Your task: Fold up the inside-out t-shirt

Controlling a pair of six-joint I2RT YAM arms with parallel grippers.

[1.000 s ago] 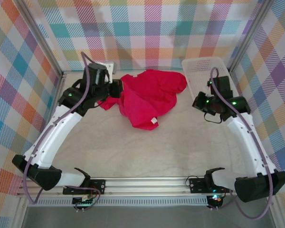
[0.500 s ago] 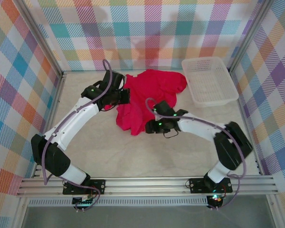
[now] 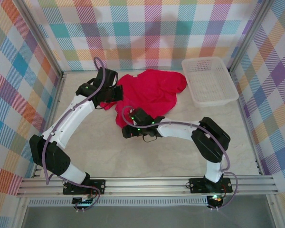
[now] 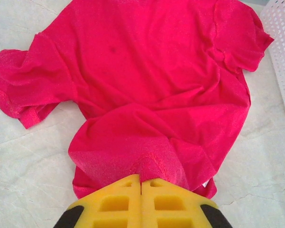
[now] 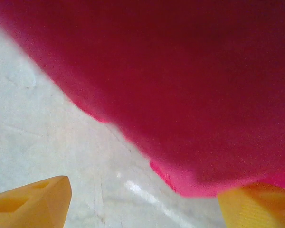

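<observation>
Right gripper [image 3: 126,131]: nearest the arm bases, low over the pale marbled table [image 3: 180,152], jaws spread wide and released. The near hem of the inside-out t-shirt [image 3: 149,90] lies directly ahead of it. In the wrist view the red cloth overhangs the gap between the yellow fingers [image 5: 33,202], blurred by closeness. Whether fingers and cloth touch cannot be told.

Left gripper [image 3: 117,93]: beyond the right one and to its left, jaws clenched on a raised fold at the shirt's edge — the yellow ribbed pads [image 4: 114,204] meet flush. Ahead of this gripper the shirt spreads out crumpled, one sleeve off to its left, another at far right. The fabric is a soft matt knit with stitched hems showing. A small pale label [image 4: 207,182] peeks out just right of the fingertips.

Well beyond both grippers, to their right: a white perforated plastic basket [image 3: 209,80], rectangular, just beside the far-right sleeve — contact cannot be told.
</observation>
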